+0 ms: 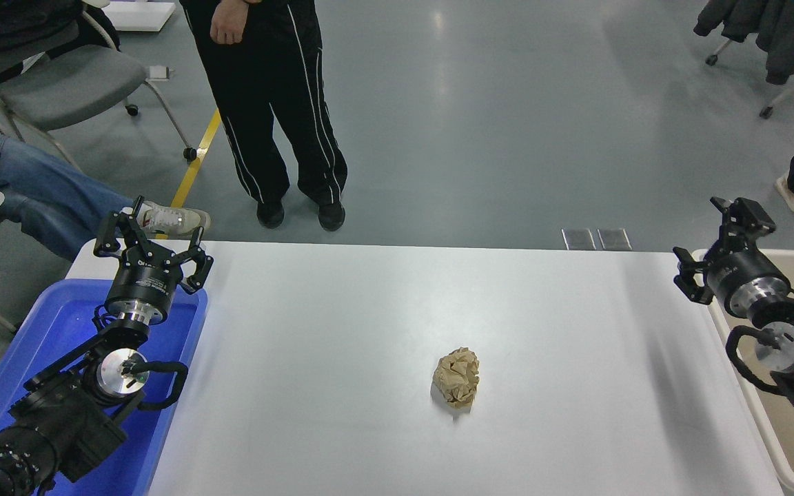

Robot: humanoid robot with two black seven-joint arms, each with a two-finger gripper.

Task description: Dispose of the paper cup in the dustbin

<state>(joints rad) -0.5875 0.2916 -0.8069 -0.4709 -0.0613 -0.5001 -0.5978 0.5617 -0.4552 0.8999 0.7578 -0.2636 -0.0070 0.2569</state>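
The paper cup is out of view; I cannot see it on the table or in either gripper. The beige dustbin (776, 458) stands at the table's right edge, partly cut off by the picture's edge. My right gripper (700, 231) is open and empty, held above the dustbin's far left corner. My left gripper (163, 231) is open and empty, parked at the lower left.
A crumpled brown paper ball (457, 376) lies on the white table (369, 310), right of centre. A blue plastic bin (59, 324) sits under my left arm. A person in black trousers (280, 103) stands at the far side; another sits at the far left.
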